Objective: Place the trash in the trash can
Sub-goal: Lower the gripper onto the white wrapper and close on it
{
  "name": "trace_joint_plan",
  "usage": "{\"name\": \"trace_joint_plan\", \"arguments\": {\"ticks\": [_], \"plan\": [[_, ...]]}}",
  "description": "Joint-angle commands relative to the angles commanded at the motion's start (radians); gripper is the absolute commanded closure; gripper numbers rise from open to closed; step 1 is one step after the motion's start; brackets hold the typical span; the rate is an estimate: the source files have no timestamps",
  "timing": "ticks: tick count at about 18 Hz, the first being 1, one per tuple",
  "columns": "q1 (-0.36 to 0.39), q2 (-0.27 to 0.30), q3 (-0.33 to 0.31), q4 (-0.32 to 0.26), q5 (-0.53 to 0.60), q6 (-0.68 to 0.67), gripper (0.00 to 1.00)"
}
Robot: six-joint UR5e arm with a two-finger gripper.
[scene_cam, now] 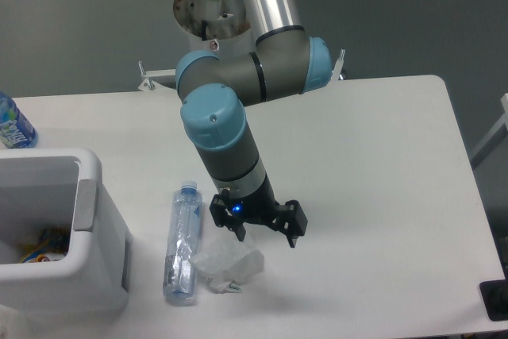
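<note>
A crumpled white wad (226,264) lies near the table's front edge. Just left of it a slim clear bottle with a blue cap (182,242) lies on its side, cap pointing toward the back. My gripper (266,237) hangs open high above the table near the wad, its two dark fingers spread with nothing between them. The white trash can (87,244) stands at the left front, with some coloured scraps inside.
A second bottle with a blue-and-white label (13,124) stands at the far left edge, behind the trash can. The arm's elbow reaches in from the back centre. The white table (381,164) stretches to the right.
</note>
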Motion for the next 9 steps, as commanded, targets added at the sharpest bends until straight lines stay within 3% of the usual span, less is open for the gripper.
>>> {"name": "trace_joint_plan", "arguments": {"ticks": [9], "plan": [[-0.006, -0.086, 0.008, 0.002, -0.029, 0.071, 0.00]]}}
